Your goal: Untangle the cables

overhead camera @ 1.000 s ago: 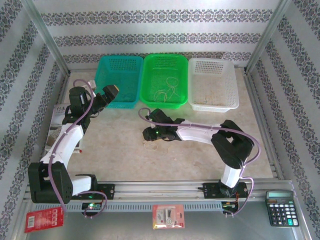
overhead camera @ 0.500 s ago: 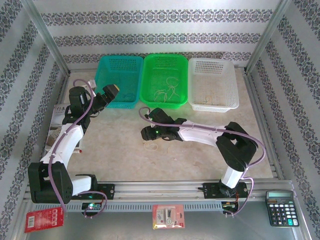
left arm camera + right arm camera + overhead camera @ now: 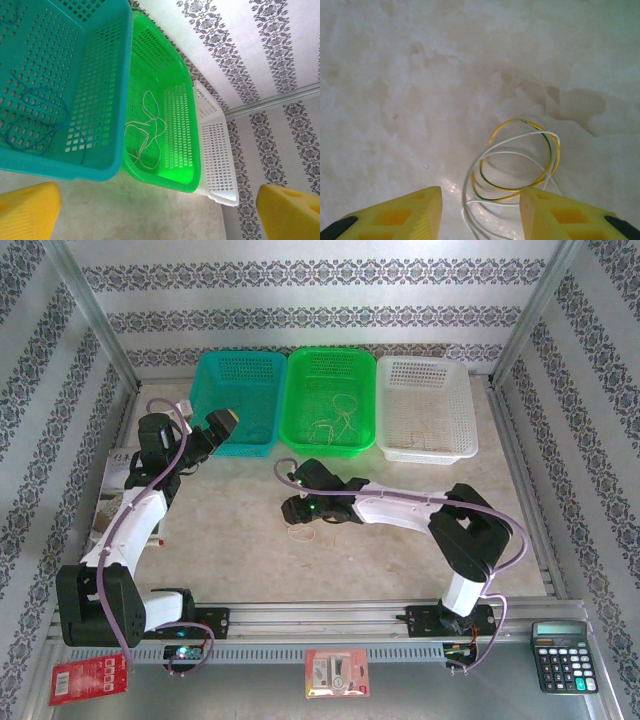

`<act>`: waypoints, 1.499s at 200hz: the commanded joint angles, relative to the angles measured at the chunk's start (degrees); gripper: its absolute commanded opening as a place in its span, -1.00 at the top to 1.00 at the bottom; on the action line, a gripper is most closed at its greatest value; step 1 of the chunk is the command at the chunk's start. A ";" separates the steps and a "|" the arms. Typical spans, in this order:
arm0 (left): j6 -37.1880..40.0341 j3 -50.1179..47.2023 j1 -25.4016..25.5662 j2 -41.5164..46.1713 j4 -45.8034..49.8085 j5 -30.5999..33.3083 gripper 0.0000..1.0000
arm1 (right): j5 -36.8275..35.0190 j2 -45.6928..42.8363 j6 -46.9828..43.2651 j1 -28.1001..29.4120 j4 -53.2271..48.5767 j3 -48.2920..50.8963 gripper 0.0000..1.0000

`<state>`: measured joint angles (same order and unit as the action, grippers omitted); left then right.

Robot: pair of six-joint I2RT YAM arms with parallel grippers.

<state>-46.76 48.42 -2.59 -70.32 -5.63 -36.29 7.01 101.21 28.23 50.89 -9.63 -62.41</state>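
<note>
We judge the step in hand to be the pick-up of the last tangle, with the sorting partly done.

The left gripper point(image 3: 160, 212) hangs with its jaws wide and nothing between them. It plays no part for now.

The right gripper point(image 3: 480, 217) hovers low over the table point(image 3: 420, 75), fingers partly apart and gripping nothing. Just ahead of the jaws, toward the right finger, lies a small coil: a yellow-green cable point(image 3: 556, 155) looped through a white cable point(image 3: 470, 175). A strand of the white one runs back into the gap between the fingertips.

The next move, as we read it, calls for a short descent and a pinch on one wire alone – the white strand in the gap is the nearest candidate – and then a pull that draws it out of the other loop. The wires are thin and lie flat on the table, so the pads must nearly touch the surface, and a careless close could take both.

Ahead of the left jaws stand three baskets:
- the teal basket point(image 3: 100, 100), holding a blue cable point(image 3: 64, 111)
- the green basket point(image 3: 175, 125), holding a whitish cable point(image 3: 152, 121)
- the white basket point(image 3: 215, 150), furthest to the right

Far behind the right jaws, past the arm's base, sits a calculator point(image 3: 563, 655). Nothing stands between the right jaws and the coil – the only obstacle is the way the two loops interlock.
</note>
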 commanded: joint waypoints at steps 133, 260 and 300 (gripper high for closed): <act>1.62 -3.89 0.65 3.41 -1.40 -5.70 -1.00 | -0.20 -5.94 -2.97 -0.21 -4.89 -4.75 1.00; 6.41 -15.19 15.12 6.95 -5.08 -3.35 -0.98 | 7.47 -17.59 2.68 -6.01 0.33 -2.25 1.00; 11.40 -16.01 18.19 7.45 -3.32 -1.64 -0.90 | 8.89 -19.29 3.49 -6.72 0.80 -2.28 1.00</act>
<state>-40.69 32.97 13.76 -64.42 -8.34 -39.59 14.00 83.64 30.30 44.73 -10.22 -65.19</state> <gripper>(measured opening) 0.959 0.056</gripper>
